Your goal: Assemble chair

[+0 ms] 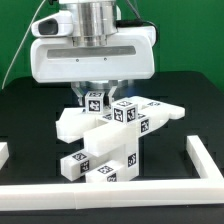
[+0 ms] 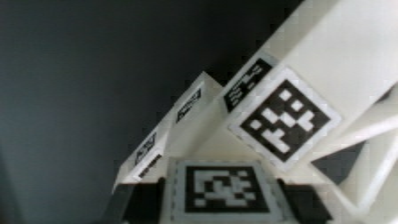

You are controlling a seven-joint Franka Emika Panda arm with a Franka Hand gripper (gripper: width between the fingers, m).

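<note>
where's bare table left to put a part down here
Bare black table shows on the exterior view's right, between the chair pieces and the right border rail, and at the left, in front of the flat slab. The centre is crowded: the gripper sits right over the stack.

The wrist view was blurred and filled mostly by a matte white blocky plastic chair piece (image 2: 329, 60) that ran slantwise across the picture, close to the lens. One face of it carried a large square black-and-white tag (image 2: 281, 113), tilted like the piece itself. A smaller tag (image 2: 244, 77) sat just beside it on the adjoining side face, and two narrow tags (image 2: 187, 104) showed edge-on along an adjoining side. Another tagged white block (image 2: 222, 188) lay nearest the camera, possibly between the dark gripper fingers (image 2: 128, 200). Behind everything spread a dark, plain table surface (image 2: 80, 90).
</note>
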